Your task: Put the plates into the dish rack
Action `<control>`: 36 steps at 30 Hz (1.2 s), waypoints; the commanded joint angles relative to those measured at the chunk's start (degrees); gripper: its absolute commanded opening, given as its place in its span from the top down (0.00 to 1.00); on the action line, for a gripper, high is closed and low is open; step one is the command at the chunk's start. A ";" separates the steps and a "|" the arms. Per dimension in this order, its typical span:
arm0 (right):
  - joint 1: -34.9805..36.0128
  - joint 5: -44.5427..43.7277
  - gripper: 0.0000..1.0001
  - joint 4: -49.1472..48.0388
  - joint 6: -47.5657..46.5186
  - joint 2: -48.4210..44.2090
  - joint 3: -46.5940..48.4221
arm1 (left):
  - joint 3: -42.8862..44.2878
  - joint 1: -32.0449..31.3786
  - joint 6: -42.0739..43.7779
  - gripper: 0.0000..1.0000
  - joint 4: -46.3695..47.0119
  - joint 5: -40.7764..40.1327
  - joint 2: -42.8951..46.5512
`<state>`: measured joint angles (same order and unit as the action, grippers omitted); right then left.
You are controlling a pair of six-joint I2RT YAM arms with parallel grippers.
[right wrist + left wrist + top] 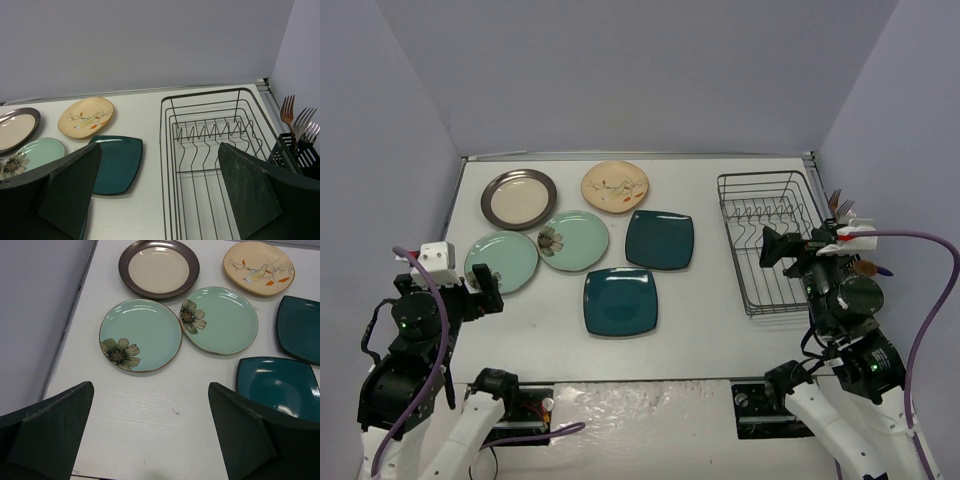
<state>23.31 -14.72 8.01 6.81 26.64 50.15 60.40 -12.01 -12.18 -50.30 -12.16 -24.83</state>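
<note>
Fingers [50, 432] of the left gripper [150, 432] stand wide apart in the left wrist view, high over the near left part of the white worktop [100, 270]. Ahead of them lie two green plates with a flower each, the left green plate [140, 335] and the right green plate [222, 320], their rims meeting. Just beyond that meeting point lies the brown-rimmed plate [159, 269], and to its right the cream painted plate [259, 267]. Along the right side lie the far teal plate [300, 330] and the near teal plate [277, 387], the near one partly behind the right finger.

In the right wrist view the right gripper [160, 195] is also spread wide. Between and beyond its fingers sits the dish rack [210, 135], a dark wire frame with upright tines, reaching toward the far right corner of the worktop. Forks [295, 117] stand tines up in a black holder [290, 150] on its right side. Left of the rack lies a teal plate, with the cream painted plate behind it.

From the top view, all six plates lie flat on the left and middle of the worktop, apart from the rack, which runs along the right edge. The left gripper sits at the near left edge, just beside the left green plate. The right gripper hangs over the near half of the rack.
</note>
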 commanded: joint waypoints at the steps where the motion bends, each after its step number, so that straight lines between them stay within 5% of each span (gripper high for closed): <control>1: 0.24 -0.06 0.00 -3.71 2.55 1.37 0.39 | 2.43 -0.33 -4.13 0.03 2.71 4.04 -6.00; 9: 0.27 13.67 0.00 -3.70 4.19 6.88 0.39 | -1.62 -0.29 -16.42 0.03 7.83 17.32 -12.58; 18: 0.25 28.94 0.00 -5.93 7.11 13.14 -1.66 | -21.46 -0.68 -29.88 0.03 27.77 31.59 -17.37; 26: 0.33 34.02 0.00 -9.84 9.24 17.11 -5.25 | -31.41 -4.38 -34.87 0.03 43.50 33.56 -28.70; 36: 0.40 35.11 0.00 -12.64 9.97 17.75 -7.74 | -38.87 -4.86 -39.00 0.24 61.14 36.55 -39.56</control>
<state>23.31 18.76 1.91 15.99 44.05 42.73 21.56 -16.45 -48.67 -1.35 22.56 -61.48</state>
